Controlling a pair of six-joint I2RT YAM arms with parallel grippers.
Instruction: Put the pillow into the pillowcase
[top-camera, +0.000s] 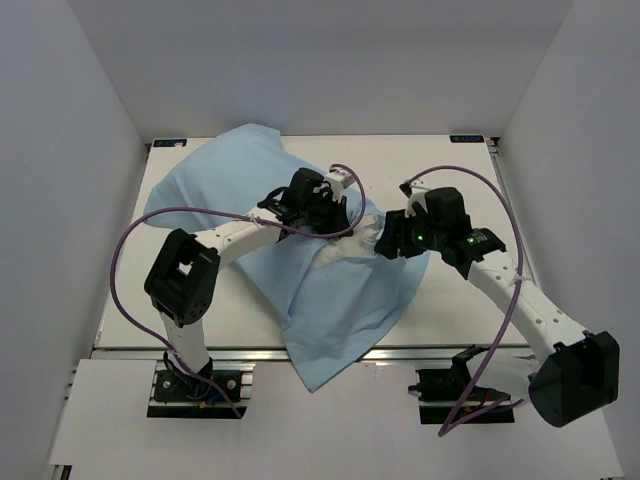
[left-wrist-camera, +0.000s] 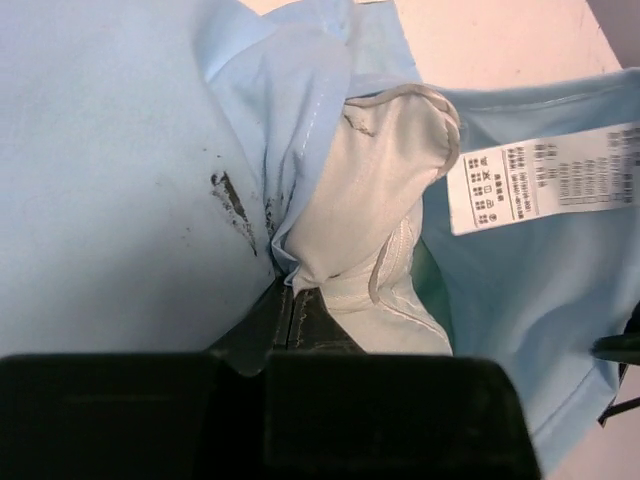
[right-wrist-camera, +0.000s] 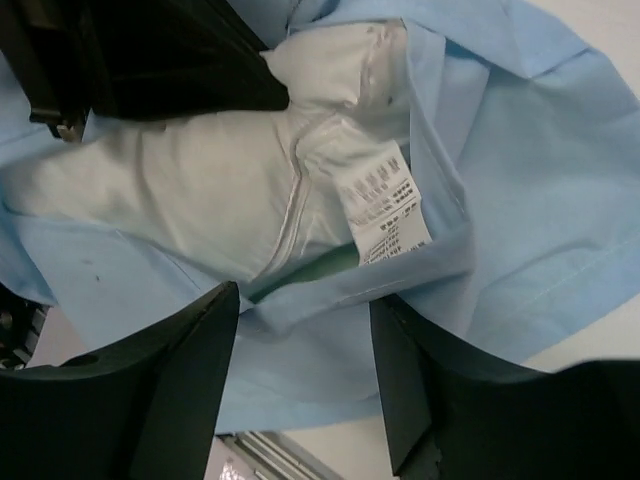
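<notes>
My left gripper (left-wrist-camera: 290, 312) is pressed together at the bottom centre of its wrist view, clamped on a gathered fold of the pillowcase (left-wrist-camera: 120, 180), right beside a corner of the pillow (left-wrist-camera: 370, 190). My right gripper (right-wrist-camera: 305, 305) stands apart low in its view, fingers (right-wrist-camera: 190, 380) either side of the pillowcase's blue edge, gripping nothing. Just above, the white pillow shows in the opening, a printed label (right-wrist-camera: 385, 205) beside it. From above, the pillowcase sprawls mid-table (top-camera: 450, 170), one corner over the bottom edge.

white arm links (top-camera: 240, 233), black joint housings (top-camera: 183, 275), looping purple cables (top-camera: 125, 245), black-fingered right gripper (right-wrist-camera: 305, 300)
</notes>
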